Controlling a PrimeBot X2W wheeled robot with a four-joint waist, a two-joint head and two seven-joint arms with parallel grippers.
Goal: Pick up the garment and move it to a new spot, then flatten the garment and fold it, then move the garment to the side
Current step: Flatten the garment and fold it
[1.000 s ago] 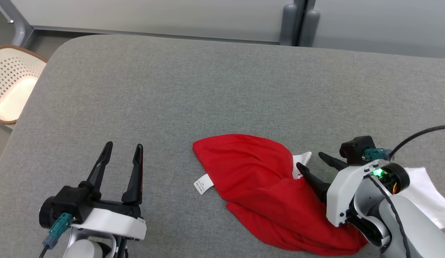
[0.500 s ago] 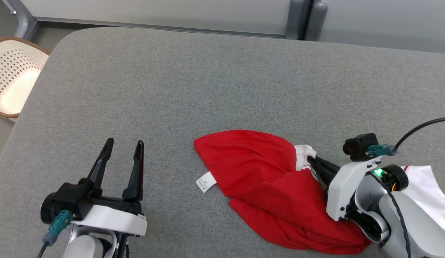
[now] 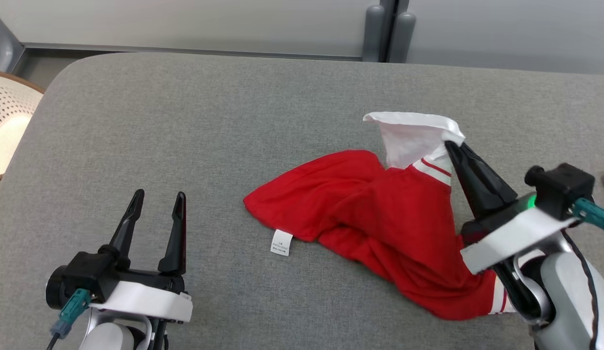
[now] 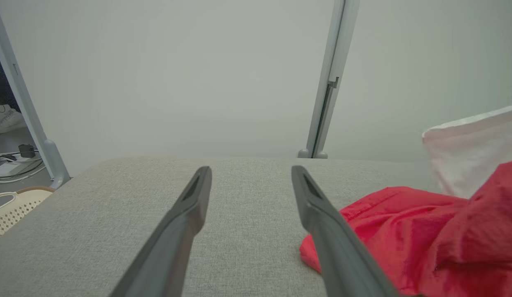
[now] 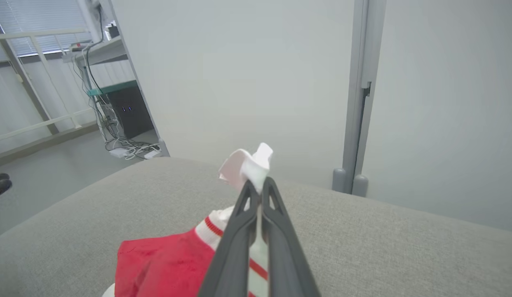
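Pinching the white edge of the garment [image 3: 380,214], the right tool [image 3: 450,145] has its fingers pressed together on the cloth. The right wrist view shows the tool [image 5: 258,185] with white fabric poking out past the tips. That white part stands up off the grey desk [image 3: 209,121], and a white band with red stripes runs just below the grip. The red body of the garment lies crumpled on the desk, right of centre, trailing back toward the right arm. A small white label [image 3: 281,242] sticks out at its near left edge and lies flat on the desk. The left tool [image 3: 158,195] is at the lower left, fingers spread and holding nothing, well apart from the garment. The left wrist view shows the tool [image 4: 251,171] low over bare desk, with the garment [image 4: 425,231] off to its right. A pale perforated basket [image 3: 5,131] sits off the desk's far left edge.
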